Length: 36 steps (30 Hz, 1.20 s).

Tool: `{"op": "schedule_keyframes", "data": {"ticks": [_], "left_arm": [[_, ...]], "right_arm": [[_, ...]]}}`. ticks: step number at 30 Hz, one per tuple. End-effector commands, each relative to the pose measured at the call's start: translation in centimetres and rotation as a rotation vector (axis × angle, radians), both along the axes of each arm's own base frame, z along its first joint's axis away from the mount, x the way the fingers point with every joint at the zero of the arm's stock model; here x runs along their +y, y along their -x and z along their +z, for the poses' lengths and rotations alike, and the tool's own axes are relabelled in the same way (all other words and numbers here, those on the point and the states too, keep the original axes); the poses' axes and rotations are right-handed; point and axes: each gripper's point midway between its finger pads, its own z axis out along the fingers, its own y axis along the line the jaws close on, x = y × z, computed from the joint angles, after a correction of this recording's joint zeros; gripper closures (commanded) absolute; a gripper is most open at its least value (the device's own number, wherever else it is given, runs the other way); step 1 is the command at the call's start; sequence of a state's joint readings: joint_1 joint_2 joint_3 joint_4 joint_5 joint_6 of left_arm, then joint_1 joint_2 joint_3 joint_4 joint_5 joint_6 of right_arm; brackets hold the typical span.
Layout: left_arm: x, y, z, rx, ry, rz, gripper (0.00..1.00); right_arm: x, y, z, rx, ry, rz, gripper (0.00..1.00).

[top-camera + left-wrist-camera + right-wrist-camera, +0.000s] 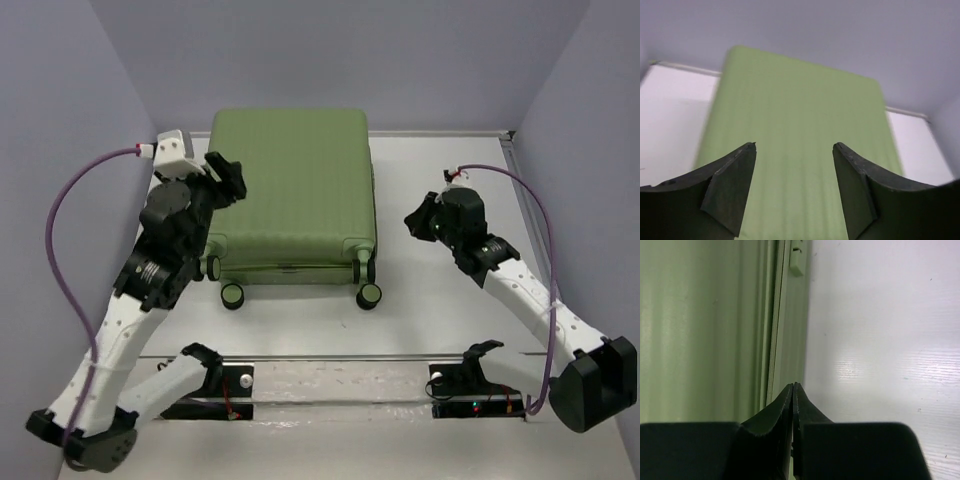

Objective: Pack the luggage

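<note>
The luggage (290,190) is a light-green ribbed hard-shell suitcase lying flat and closed in the middle of the table, its black wheels toward me. My left gripper (228,178) is open and empty, hovering over the suitcase's left edge; in the left wrist view the green shell (800,130) fills the space beyond the spread fingers (735,185). My right gripper (412,222) is shut and empty, just right of the suitcase's right side; the right wrist view shows its tips (793,386) near the side seam (772,340) of the shell.
The white table (440,300) lies to the right of the suitcase. Grey walls close in the left, back and right. Two black arm bases (470,385) sit at the near edge.
</note>
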<state>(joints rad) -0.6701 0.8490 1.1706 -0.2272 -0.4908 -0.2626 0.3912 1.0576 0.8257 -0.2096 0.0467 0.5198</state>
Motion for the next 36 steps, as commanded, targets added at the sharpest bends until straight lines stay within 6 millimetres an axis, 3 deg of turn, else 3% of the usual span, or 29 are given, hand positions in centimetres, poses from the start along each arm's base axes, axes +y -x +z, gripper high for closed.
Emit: {"op": "schedule_keyframes", "data": {"ticks": [1, 2, 3, 4, 5, 6, 7, 9, 13, 14, 15, 17, 19, 23, 24, 28, 31, 32, 33, 34, 35, 36], "left_arm": [[4.8, -6.8, -4.3, 0.155, 0.102, -0.043, 0.28], [6.6, -7.7, -4.5, 0.142, 0.144, -0.022, 0.28], [10.1, -8.6, -6.6, 0.189, 0.220, 0.073, 0.28], [11.4, -8.9, -7.3, 0.201, 0.249, 0.116, 0.28], [12.0, -9.3, -7.2, 0.180, 0.280, 0.126, 0.28], [12.0, -9.3, -8.8, 0.206, 0.354, 0.120, 0.29], [13.4, -9.5, -8.7, 0.169, 0.384, 0.151, 0.34], [15.2, -9.5, -10.3, 0.174, 0.406, 0.231, 0.36], [19.7, -9.9, -14.6, 0.257, 0.383, 0.415, 0.49], [20.5, -10.4, -17.1, 0.318, 0.389, 0.440, 0.54], [20.2, -10.8, -18.2, 0.353, 0.398, 0.416, 0.59], [19.0, -11.6, -21.1, 0.442, 0.425, 0.345, 0.78], [18.1, -11.9, -22.4, 0.462, 0.441, 0.304, 0.94], [15.0, -11.3, -26.0, 0.551, 0.444, 0.237, 0.94], [15.0, -11.0, -26.5, 0.561, 0.448, 0.244, 0.94], [10.8, -10.1, -27.9, 0.587, 0.455, 0.150, 0.94], [8.2, -8.1, -29.1, 0.606, 0.470, 0.100, 0.94], [6.7, -7.6, -28.1, 0.564, 0.462, 0.051, 0.94], [6.2, -6.1, -29.8, 0.592, 0.455, 0.062, 0.94], [5.8, -5.4, -30.2, 0.592, 0.441, 0.066, 0.94], [4.0, -3.5, -31.0, 0.598, 0.407, 0.028, 0.94], [3.9, -2.8, -31.4, 0.594, 0.395, 0.042, 0.94]], "right_arm": [[2.0, -0.5, 0.8, 0.017, -0.009, 0.106, 0.93], [2.1, -0.7, 0.5, 0.027, -0.004, 0.105, 0.92], [2.1, -1.0, 0.5, 0.022, 0.004, 0.103, 0.91], [2.1, -1.2, 0.5, 0.022, 0.007, 0.101, 0.91], [2.1, -1.5, 0.4, 0.024, 0.011, 0.095, 0.90], [2.3, -2.1, 0.3, 0.026, 0.011, 0.097, 0.90], [2.6, -2.4, 0.1, 0.032, 0.010, 0.102, 0.90], [3.2, -3.3, -0.7, 0.061, 0.013, 0.116, 0.89], [3.7, -4.2, -2.1, 0.084, 0.017, 0.120, 0.89], [3.8, -4.4, -2.4, 0.086, 0.016, 0.120, 0.89], [4.1, -4.5, -2.7, 0.088, 0.028, 0.116, 0.89], [5.3, -4.5, -3.5, 0.096, 0.065, 0.135, 0.89], [6.3, -4.6, -4.9, 0.126, 0.089, 0.154, 0.89], [7.5, -5.8, -5.8, 0.149, 0.094, 0.162, 0.89], [7.6, -6.1, -6.0, 0.154, 0.094, 0.162, 0.89], [9.9, -6.6, -5.9, 0.142, 0.089, 0.221, 0.88], [11.7, -7.5, -5.1, 0.122, 0.064, 0.291, 0.88], [12.1, -7.8, -4.9, 0.115, 0.062, 0.306, 0.88], [12.7, -8.2, -5.6, 0.122, 0.072, 0.334, 0.88], [13.7, -9.5, -3.8, 0.076, 0.063, 0.359, 0.89], [14.3, -10.1, -3.5, 0.066, 0.068, 0.385, 0.88], [14.7, -10.3, -3.8, 0.080, 0.094, 0.420, 0.88]]}}
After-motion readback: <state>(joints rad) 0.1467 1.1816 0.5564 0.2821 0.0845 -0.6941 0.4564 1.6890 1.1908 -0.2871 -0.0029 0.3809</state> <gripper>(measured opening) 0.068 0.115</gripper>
